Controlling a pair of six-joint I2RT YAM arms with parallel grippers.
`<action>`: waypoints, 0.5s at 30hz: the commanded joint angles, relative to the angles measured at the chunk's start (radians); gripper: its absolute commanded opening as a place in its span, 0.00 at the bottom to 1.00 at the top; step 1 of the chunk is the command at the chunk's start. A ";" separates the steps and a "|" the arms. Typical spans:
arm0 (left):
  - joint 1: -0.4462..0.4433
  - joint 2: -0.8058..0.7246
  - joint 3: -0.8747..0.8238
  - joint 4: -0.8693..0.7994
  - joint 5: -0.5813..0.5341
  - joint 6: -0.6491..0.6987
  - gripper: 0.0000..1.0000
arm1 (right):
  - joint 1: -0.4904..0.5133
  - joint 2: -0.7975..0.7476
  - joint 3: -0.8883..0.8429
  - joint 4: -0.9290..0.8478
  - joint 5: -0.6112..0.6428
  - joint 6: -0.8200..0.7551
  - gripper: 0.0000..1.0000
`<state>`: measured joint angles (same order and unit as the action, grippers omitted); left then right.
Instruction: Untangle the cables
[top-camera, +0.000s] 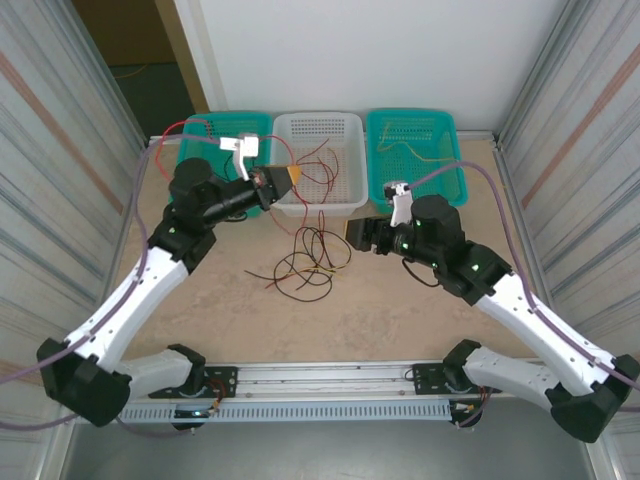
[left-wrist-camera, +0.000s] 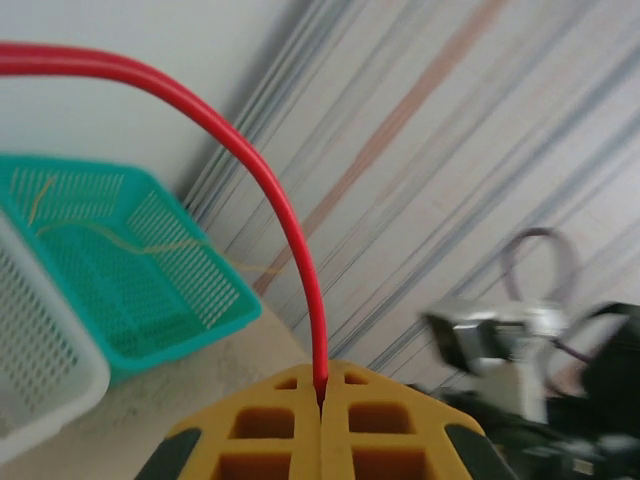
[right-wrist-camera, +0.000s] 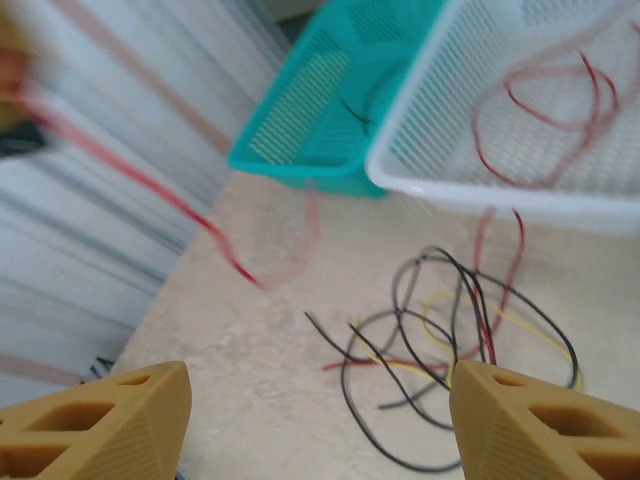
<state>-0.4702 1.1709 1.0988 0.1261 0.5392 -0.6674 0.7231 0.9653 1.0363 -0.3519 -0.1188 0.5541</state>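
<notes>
Step in hand, as I read it: pulling one red strand free of the pile. At the left of the top view the red cable (top-camera: 186, 123) arced over the left teal basket (top-camera: 255, 122) and ran to the left gripper (top-camera: 287, 179), raised at the left edge of the white basket (top-camera: 345, 205). In the left wrist view the left gripper (left-wrist-camera: 320, 400) had its yellow fingers (left-wrist-camera: 265, 430) pressed together, clamped on that red cable (left-wrist-camera: 285, 215), which rose from the seam and curved off to the upper left.

More red loops lay inside the white basket. Below it, at frame centre, the remaining cables (top-camera: 312, 262) sat tangled on the table (top-camera: 400, 310), red, black and yellow crossing each other.

Right of centre, the right gripper (top-camera: 354, 233) hung well above the table, just beside the tangle. In the right wrist view its fingers (right-wrist-camera: 110, 420) were spread wide apart with nothing between them and nothing touched; the cables (right-wrist-camera: 450, 330) lay ahead, and a blurred red strand (right-wrist-camera: 200, 220) crossed the upper left.

A thin yellow cable (top-camera: 410, 148) lay in the right teal basket (top-camera: 415, 113).

Next move probably calls for the right gripper to pinch the red cable held by the left, which then lets go.
</notes>
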 joint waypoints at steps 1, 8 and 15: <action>0.007 0.037 0.039 -0.126 -0.101 -0.145 0.00 | 0.020 0.056 0.068 -0.013 0.011 -0.142 0.69; 0.007 0.065 0.000 -0.072 -0.077 -0.284 0.00 | 0.065 0.251 0.197 0.044 -0.046 -0.176 0.64; 0.007 0.061 -0.013 -0.058 -0.052 -0.324 0.00 | 0.068 0.382 0.269 0.079 -0.113 -0.175 0.55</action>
<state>-0.4702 1.2556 1.0992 0.0334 0.4774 -0.9520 0.7860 1.3323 1.2518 -0.3134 -0.1844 0.4049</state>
